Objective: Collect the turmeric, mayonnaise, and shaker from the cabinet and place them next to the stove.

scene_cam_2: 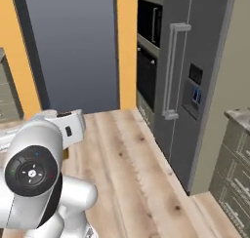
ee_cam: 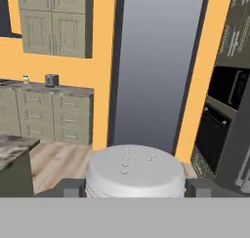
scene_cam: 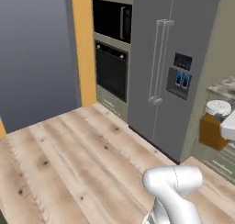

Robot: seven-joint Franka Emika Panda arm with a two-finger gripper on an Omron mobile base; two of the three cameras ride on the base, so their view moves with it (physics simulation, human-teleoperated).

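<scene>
The turmeric (ee_cam: pixel 135 171), a small amber-brown jar with a white screw lid dotted with small raised bumps, sits at the bottom centre of the hand view, its lid directly between the two dark fingertips (ee_cam: pixel 66 187) of the gripper (ee_cam: pixel 134 188), which press against its sides: the gripper is clenched around the jar. In the left base view the same jar (scene_cam: pixel 214 125) shows at the right edge of the frame, amber body under the white lid, held in the air beside a white part of the hand, in front of a grey-beige lower cabinet with a marbled countertop (scene_cam: pixel 224 86).

Further out, a tall grey double-door refrigerator (scene_cam: pixel 170 67) with long vertical handles and a dispenser panel fills the upper right of the left base view, and a black built-in wall oven (scene_cam: pixel 111 71) stands just left of it. A large grey door panel, a narrow strip of orange wall (scene_cam: pixel 82 44) and a light wooden plank floor (scene_cam: pixel 69 159) take up most of the rest. In the upper left of the hand view hang beige panelled wall cabinets (ee_cam: pixel 53 20).
</scene>
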